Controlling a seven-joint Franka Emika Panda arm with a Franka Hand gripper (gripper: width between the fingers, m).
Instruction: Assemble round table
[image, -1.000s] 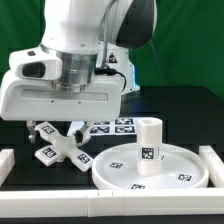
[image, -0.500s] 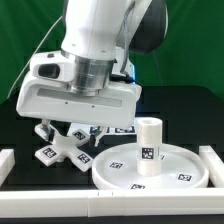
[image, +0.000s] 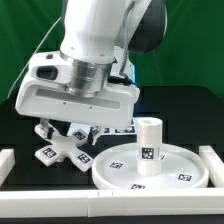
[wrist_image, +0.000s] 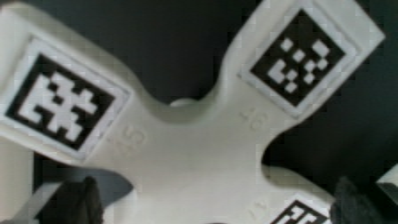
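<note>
The cross-shaped foot piece lies flat on the black table at the exterior view's left, and it fills the wrist view with its tags facing up. My gripper hangs just above it, open. In the wrist view the gripper has a dark fingertip on either side of the foot's middle, with a gap still showing beside one finger. The large round disc lies at the exterior view's right. The short cylinder leg stands upright on its middle.
The marker board lies behind the foot piece, partly hidden by the arm. White border rails run along the left, the right and the front. A green backdrop stands behind.
The arm has shifted toward the exterior view's right and settled over the foot piece. In the last half second it has hardly moved. The parts lie as before.
</note>
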